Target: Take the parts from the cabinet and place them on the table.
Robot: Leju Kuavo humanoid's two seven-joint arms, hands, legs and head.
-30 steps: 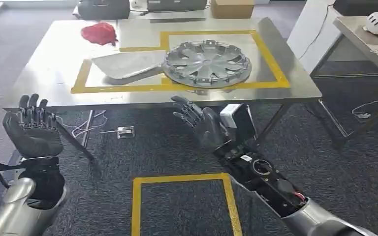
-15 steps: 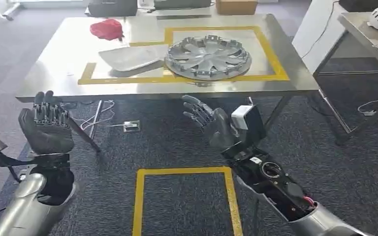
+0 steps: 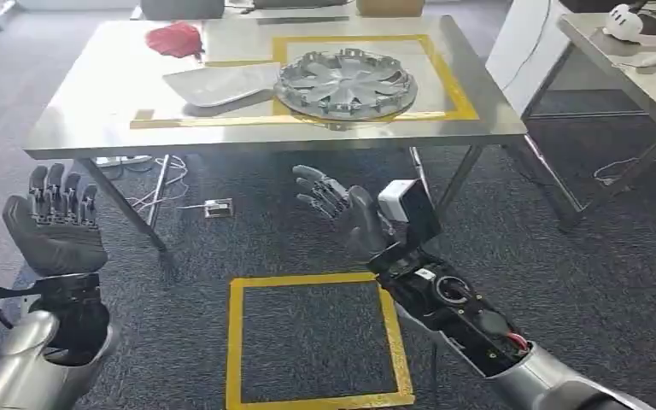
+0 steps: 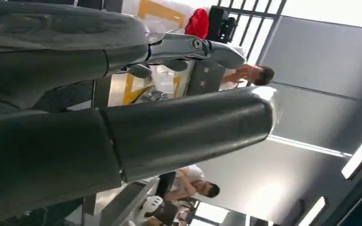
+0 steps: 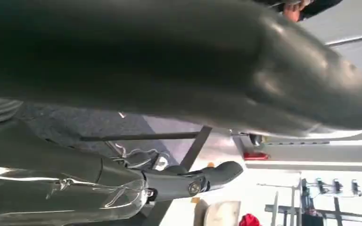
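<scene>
A silver wheel cover (image 3: 345, 82) lies on the steel table (image 3: 77, 111) inside a yellow tape outline. Beside it, toward my left, a flat grey panel (image 3: 220, 84) lies with its edge against the cover. My left hand (image 3: 54, 224) is raised palm up in front of the table, fingers apart, holding nothing. My right hand (image 3: 342, 211) hovers below the table's front edge, fingers spread and empty. The left hand (image 4: 122, 122) and the right hand (image 5: 169, 66) loom large in their wrist views, with nothing held.
A red cloth (image 3: 173, 39) lies at the table's far left. A yellow tape square (image 3: 311, 340) marks the dark carpet in front of me. A second table (image 3: 641, 60) with a white helmet (image 3: 629, 18) stands at the right. People (image 4: 245, 74) sit in the background.
The camera has shifted, so the table sits higher and further left in the picture. Both hands stay raised and empty.
</scene>
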